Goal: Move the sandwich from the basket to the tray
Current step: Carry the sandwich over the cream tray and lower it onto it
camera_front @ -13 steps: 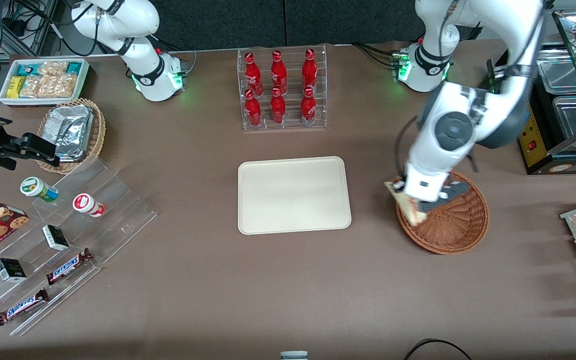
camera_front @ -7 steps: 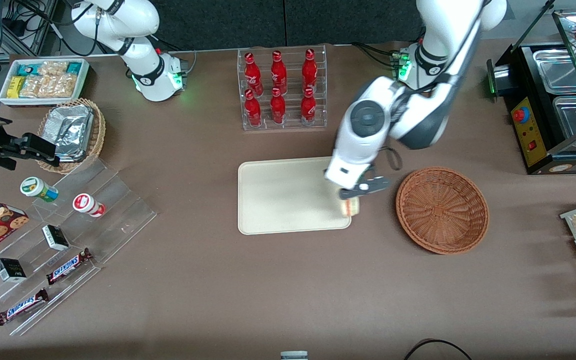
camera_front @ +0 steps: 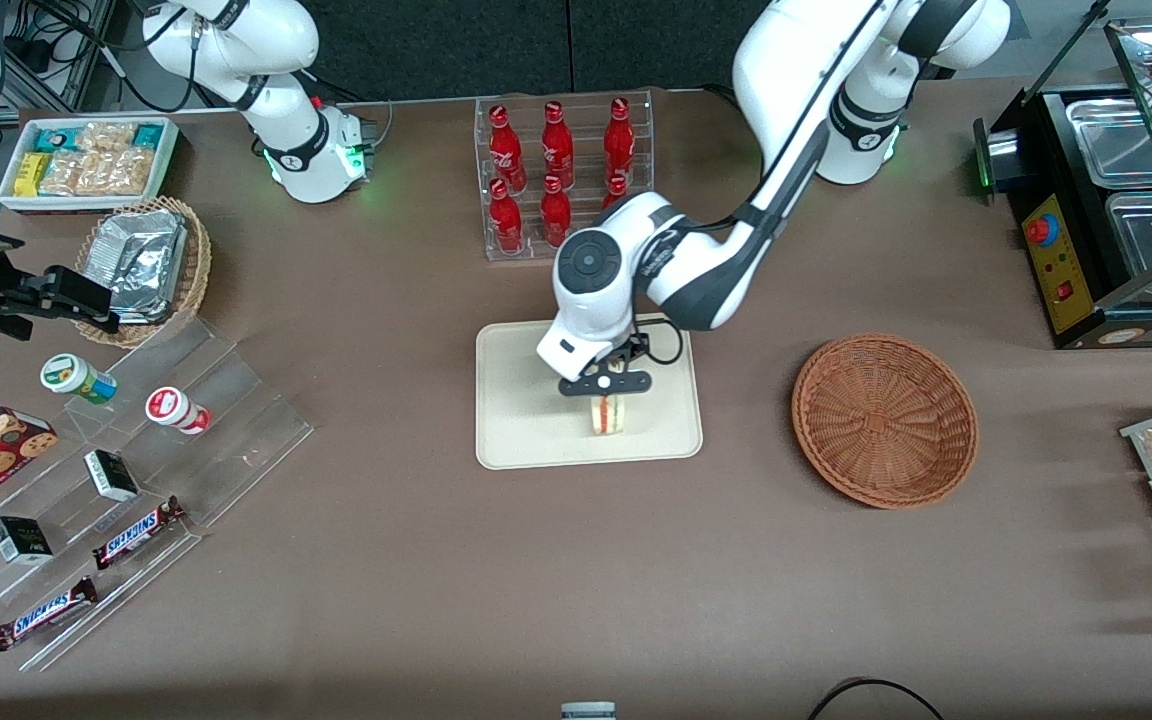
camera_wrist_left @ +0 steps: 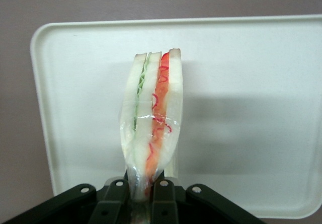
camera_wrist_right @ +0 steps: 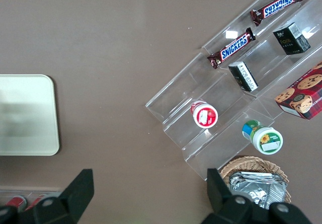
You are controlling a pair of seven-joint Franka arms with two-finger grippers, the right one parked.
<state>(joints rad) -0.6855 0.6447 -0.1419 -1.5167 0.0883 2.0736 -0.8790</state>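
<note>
My left gripper (camera_front: pixel 605 392) hangs over the cream tray (camera_front: pixel 526 430), shut on the wrapped sandwich (camera_front: pixel 607 413). The wedge points down toward the tray's middle; I cannot tell whether it touches the surface. In the left wrist view the sandwich (camera_wrist_left: pixel 152 118) shows its red, orange and green layers edge-on, pinched at one end in the gripper (camera_wrist_left: pixel 146 191), with the tray (camera_wrist_left: pixel 251 83) spread beneath it. The reddish-brown basket (camera_front: pixel 884 420) sits on the table beside the tray, toward the working arm's end, with nothing in it.
A clear rack of red bottles (camera_front: pixel 564 175) stands farther from the front camera than the tray, close to the arm's elbow. A tan basket of foil packs (camera_front: pixel 146 265), a white snack bin (camera_front: pixel 86 160) and a stepped acrylic display (camera_front: pixel 126 480) lie toward the parked arm's end.
The gripper carried the sandwich out of the basket, over the tray's edge and on to above the tray's middle. The basket is left with nothing in it.
</note>
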